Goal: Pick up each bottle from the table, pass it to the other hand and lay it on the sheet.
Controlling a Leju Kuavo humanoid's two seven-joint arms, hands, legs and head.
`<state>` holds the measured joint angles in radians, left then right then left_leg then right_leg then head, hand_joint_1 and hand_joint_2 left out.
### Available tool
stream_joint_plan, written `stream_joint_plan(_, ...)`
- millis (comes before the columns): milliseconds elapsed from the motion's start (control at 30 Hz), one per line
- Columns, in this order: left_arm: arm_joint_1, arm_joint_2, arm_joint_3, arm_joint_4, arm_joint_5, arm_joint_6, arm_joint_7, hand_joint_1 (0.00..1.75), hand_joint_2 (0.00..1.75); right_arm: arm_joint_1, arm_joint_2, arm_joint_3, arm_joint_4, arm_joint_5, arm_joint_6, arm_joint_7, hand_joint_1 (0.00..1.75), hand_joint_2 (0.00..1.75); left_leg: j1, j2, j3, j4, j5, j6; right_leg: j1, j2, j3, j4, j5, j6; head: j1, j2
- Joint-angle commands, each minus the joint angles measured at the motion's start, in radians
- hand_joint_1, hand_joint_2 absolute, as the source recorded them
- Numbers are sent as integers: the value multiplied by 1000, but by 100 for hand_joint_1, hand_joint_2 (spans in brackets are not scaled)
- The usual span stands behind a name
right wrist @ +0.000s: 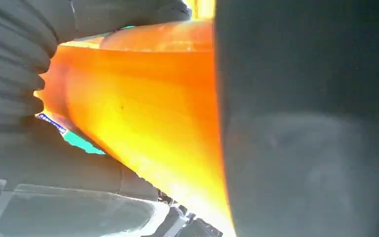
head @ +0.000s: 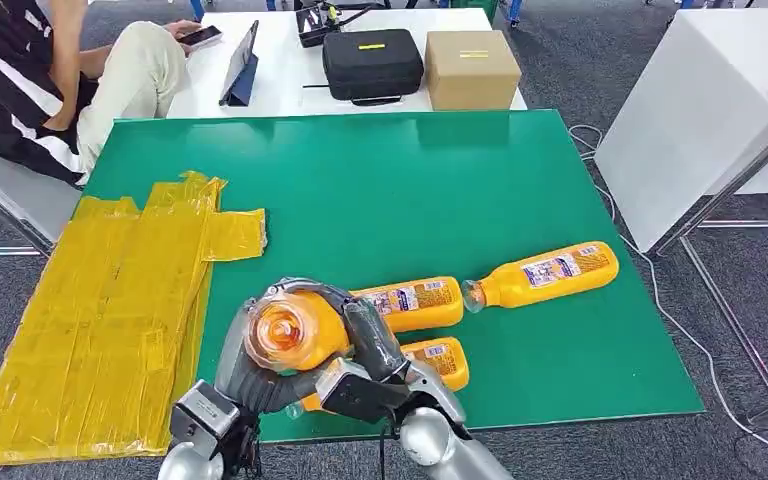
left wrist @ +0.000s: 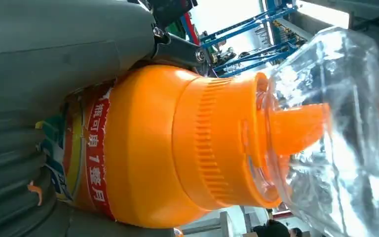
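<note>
You had both hands on one bottle [head: 285, 335] at bottom centre: left hand [head: 250, 375] and right hand [head: 375, 365] gripped it, cap toward camera. Three bottles [head: 545, 273] lay on the green desk [head: 410, 190] at lower right. Yellow sheet [head: 100, 310] sat left.

Four orange bottles [head: 545, 273]; one yellow sheet [head: 100, 320].

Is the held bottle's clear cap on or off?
On. The clear cap covers the orange spout of the bottle that both hands hold.
</note>
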<state>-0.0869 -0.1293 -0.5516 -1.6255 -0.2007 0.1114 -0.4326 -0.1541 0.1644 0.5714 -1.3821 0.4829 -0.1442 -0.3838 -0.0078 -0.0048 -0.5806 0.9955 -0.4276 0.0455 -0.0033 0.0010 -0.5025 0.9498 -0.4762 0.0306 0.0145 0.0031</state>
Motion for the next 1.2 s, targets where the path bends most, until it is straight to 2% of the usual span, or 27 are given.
stream_joint_plan(33, -35, 27, -37, 46, 5, -4, 4, 175, 175, -18, -11, -21, 6, -4, 1, -1, 175, 175, 0, -1, 2, -1, 0, -2, 0, -1, 2, -1, 0, 0, 0, 0)
stream_joint_plan(167, -37, 30, -34, 41, 15, 3, 6, 175, 175, -19, -16, -25, -10, 3, -23, -9, 175, 175, 0, -1, 3, -1, -1, -3, 0, -1, 3, -1, -1, -1, 0, 0)
stream_joint_plan(200, -35, 30, -29, 38, 18, 7, 6, 175, 175, -13, -15, -29, -21, 4, -42, -13, 0, 175, 0, -1, 2, -1, 0, -2, 0, -1, 3, -1, -1, 0, 0, 0)
stream_joint_plan(367, -19, 26, -7, 42, 17, 14, 6, 175, 175, 7, -42, -39, -76, 2, -123, -30, 0, 175, 0, -1, 5, -1, -2, -5, 0, -2, 6, -2, -2, -1, 0, 0)
stream_joint_plan(433, -3, 23, 11, 45, 15, 23, -2, 175, 175, 38, -54, -51, -131, 61, -211, -39, 0, 175, 0, -1, 2, -1, 0, -2, 0, -2, 3, -1, -1, 0, 0, 0)
stream_joint_plan(533, 17, 13, 39, 42, 8, 31, -12, 175, 175, 74, -63, -68, -190, 109, -284, -39, 0, 175, 0, -2, 3, -1, -1, -2, 0, -2, 4, -2, -1, 0, 0, 0)
stream_joint_plan(633, 39, 7, 62, 30, -2, 37, -13, 175, 175, 93, -67, -77, -223, 120, -318, -36, 0, 175, 0, 0, 4, -1, -2, -3, 0, 0, 5, -2, -1, 0, 0, 0)
stream_joint_plan(800, 97, -5, 136, 24, -32, 74, -13, 175, 175, 117, -77, -101, -272, 246, -426, -1, 0, 175, 0, 2, 3, -2, -1, -3, 0, 2, 3, -2, 0, 0, 0, 0)
stream_joint_plan(1200, 102, -2, 142, 26, -33, 76, -15, 175, 175, 121, -81, -104, -282, 249, -427, 3, 0, 175, 0, 0, 3, -1, -1, -2, 0, 0, 3, -1, -1, 0, 0, 0)
